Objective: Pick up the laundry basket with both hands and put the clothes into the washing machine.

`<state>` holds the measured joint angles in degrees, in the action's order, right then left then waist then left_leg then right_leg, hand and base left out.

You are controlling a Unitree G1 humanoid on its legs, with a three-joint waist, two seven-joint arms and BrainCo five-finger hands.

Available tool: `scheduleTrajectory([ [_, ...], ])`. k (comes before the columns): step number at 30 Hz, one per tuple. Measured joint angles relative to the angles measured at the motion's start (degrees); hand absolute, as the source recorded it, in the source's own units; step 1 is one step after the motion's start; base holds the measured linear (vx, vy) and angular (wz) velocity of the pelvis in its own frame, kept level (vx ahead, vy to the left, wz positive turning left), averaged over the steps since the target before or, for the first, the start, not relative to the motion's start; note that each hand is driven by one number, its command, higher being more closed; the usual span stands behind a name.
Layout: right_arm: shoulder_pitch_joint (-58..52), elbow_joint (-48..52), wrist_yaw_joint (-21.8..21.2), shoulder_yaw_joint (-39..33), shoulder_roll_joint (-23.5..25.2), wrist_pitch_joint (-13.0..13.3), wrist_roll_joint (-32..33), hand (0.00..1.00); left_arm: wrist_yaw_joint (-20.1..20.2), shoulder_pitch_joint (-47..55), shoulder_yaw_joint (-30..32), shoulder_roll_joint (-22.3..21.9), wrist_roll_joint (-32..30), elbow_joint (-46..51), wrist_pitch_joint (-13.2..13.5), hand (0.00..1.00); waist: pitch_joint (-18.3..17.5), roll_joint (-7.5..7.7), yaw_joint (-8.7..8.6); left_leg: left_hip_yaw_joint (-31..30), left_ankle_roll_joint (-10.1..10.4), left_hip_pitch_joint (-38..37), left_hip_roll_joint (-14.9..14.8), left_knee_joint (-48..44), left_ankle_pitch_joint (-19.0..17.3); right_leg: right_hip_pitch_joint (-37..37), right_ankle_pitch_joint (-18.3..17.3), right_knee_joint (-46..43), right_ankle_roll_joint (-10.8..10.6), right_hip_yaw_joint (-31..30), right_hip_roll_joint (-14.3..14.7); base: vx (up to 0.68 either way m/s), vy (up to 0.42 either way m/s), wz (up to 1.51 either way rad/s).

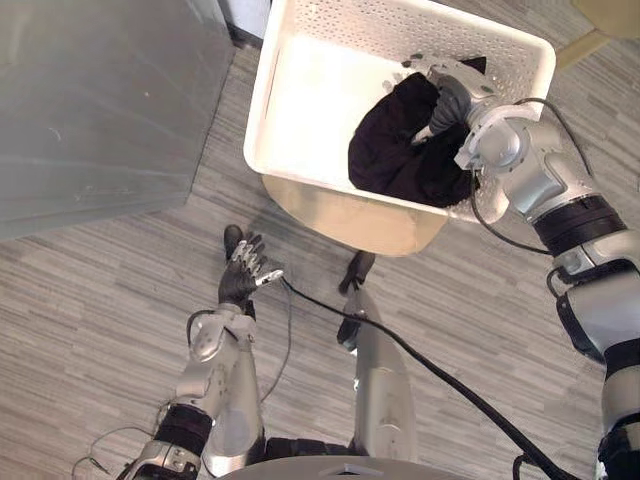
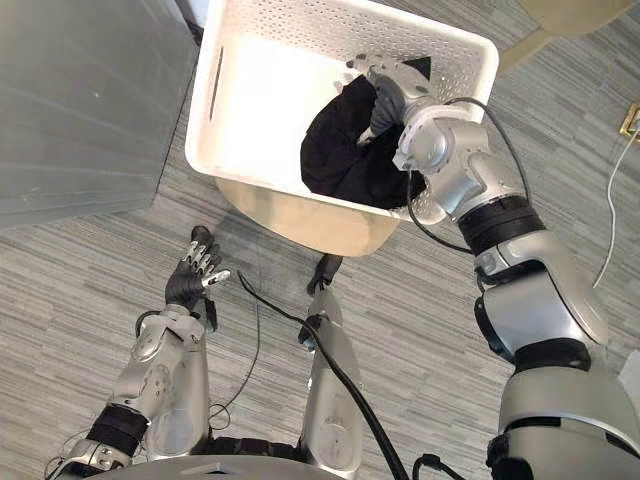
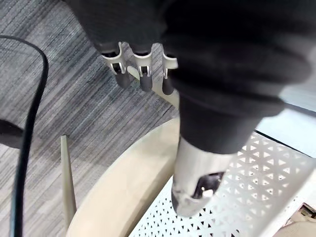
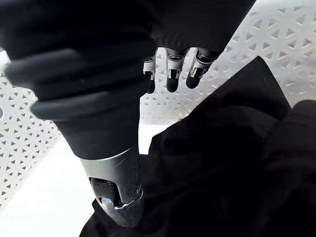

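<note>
First, laundry basket (image 1: 330, 25): white, perforated walls, standing on a round beige stool (image 1: 370, 225)
Clothes (image 1: 395, 145): one black bundle lying inside the basket, heaped against the side nearer the robot's right arm
Rest of basket: the white bottom shows bare on the robot's left of the bundle
Right hand (image 1: 448, 92): reached down into the basket, over the top of the black bundle
Right hand fingers (image 4: 171, 79): spread straight and apart above the cloth, grasping nothing; the thumb (image 4: 118, 192) points down, its tip at the cloth
Left hand (image 1: 242, 278): low over the floor (image 1: 100, 300), short of the stool and apart from the basket
Left hand fingers (image 3: 143, 76): relaxed and apart, holding nothing
Grey panel (image 1: 100, 100): large flat surface on the robot's left of the basket; what it belongs to cannot be told
Floor: grey striped planks
</note>
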<state>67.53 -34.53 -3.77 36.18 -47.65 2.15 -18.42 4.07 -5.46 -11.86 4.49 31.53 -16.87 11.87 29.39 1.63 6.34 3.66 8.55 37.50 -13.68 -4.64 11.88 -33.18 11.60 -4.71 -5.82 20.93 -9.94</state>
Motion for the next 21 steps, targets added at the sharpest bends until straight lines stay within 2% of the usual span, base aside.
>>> scheduleTrajectory([
  [5, 1.61, -4.28, -1.23, 2.88, 0.14, -0.02, -1.36, 0.0, 0.53, -1.89, -2.06, -0.32, 2.98, 0.02, 0.0, 0.0, -0.14, 0.19, 0.13, 0.11, -0.01, -0.33, -0.25, 3.88, 2.78, -0.28, 0.12, 0.35, 0.16, 1.53, 0.15, 0.0, -0.005, 0.12],
  [9, 1.43, -5.71, -2.09, 4.25, 1.3, 0.08, -2.75, 0.0, 1.43, -2.37, -2.02, -0.8, 5.62, 0.32, 0.01, 0.0, -0.28, 0.44, 0.1, 1.03, -0.03, -0.02, -0.43, 4.01, 3.0, -0.99, 0.31, 0.45, 0.39, 1.29, 0.15, 0.01, 0.01, -0.05],
  [14, 0.66, -10.0, -1.98, 4.66, 2.92, 0.15, -7.7, 0.0, 1.42, -4.29, -2.49, -1.29, 7.7, 0.98, 0.03, 0.0, -0.31, 0.39, 0.2, 1.36, 0.1, 0.0, -0.65, 4.78, 3.39, -1.1, 0.86, 1.64, 0.85, 1.3, 0.56, 0.01, 0.006, -0.04],
  [18, 1.24, -12.8, -0.83, 5.31, 4.04, 0.09, -10.05, 0.0, 1.5, -4.6, -3.21, -1.28, 8.97, 5.23, 0.67, 0.0, -0.44, 0.3, 0.4, 1.68, 0.18, 0.58, -0.65, 5.55, 3.77, -2.03, 1.17, 2.05, 0.92, 1.15, 0.64, 0.0, 0.013, -0.02],
  [21, 0.51, -15.04, -0.84, 5.39, 5.47, -0.02, -11.26, 0.0, 1.76, -4.46, -4.68, -1.76, 10.03, 5.11, 0.57, 0.0, -3.66, 0.3, 0.89, 1.88, 0.22, 2.15, -0.7, 5.86, 3.93, -3.81, 1.24, 2.17, 1.01, 1.08, 0.68, 0.01, 0.017, -0.02],
])
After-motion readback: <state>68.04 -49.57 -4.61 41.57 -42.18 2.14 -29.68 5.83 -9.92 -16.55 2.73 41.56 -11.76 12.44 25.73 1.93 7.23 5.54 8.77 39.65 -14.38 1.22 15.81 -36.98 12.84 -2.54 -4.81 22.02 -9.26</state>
